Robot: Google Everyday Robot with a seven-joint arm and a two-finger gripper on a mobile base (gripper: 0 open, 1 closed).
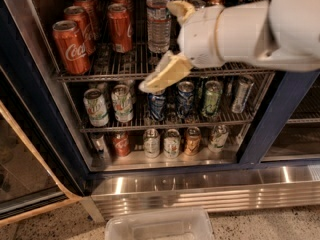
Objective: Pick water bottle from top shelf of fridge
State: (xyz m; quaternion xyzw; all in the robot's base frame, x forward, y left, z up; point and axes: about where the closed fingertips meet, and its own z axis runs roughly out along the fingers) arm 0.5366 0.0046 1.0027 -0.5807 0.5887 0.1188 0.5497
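Jaws gape open on the gripper [161, 46], before the one water bottle [158, 19] on the top shelf [100, 76]; at least five red cans [71, 46] stand left of it.

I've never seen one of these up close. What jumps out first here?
A bulky white arm fills the upper right, its gripper open at the fridge's top shelf. Right by its cream fingers stands the clear water bottle, with red cola cans lined up to its left.
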